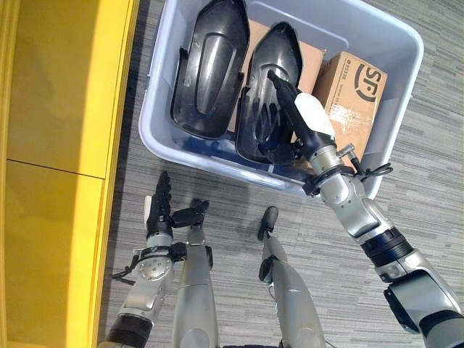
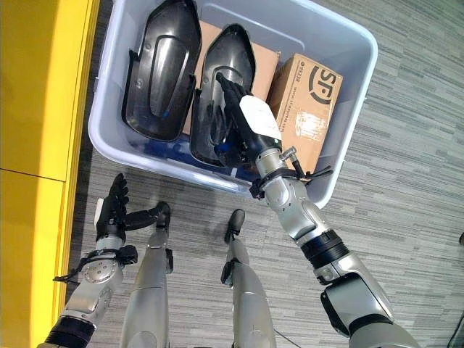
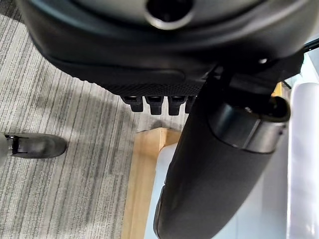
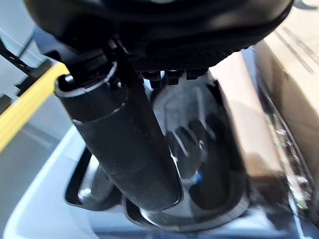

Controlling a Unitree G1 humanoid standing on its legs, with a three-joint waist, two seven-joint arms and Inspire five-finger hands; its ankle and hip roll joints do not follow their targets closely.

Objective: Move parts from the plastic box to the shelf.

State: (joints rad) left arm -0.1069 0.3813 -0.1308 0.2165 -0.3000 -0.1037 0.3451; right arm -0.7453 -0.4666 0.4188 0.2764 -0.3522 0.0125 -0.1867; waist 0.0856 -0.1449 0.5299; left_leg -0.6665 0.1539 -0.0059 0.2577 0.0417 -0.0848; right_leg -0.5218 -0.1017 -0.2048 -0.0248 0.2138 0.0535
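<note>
The right hand (image 1: 301,119) reaches into the plastic box (image 1: 395,40), fingers straight over the nearer of two black parts (image 1: 270,80). The left hand (image 1: 161,206) hangs relaxed above the carpet. A cardboard carton (image 1: 354,98) bears bold printed letters.

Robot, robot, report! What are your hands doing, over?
Right hand open over the nearer black part in the plastic box. Left hand open, idle above the floor. Nothing blocking.
</note>
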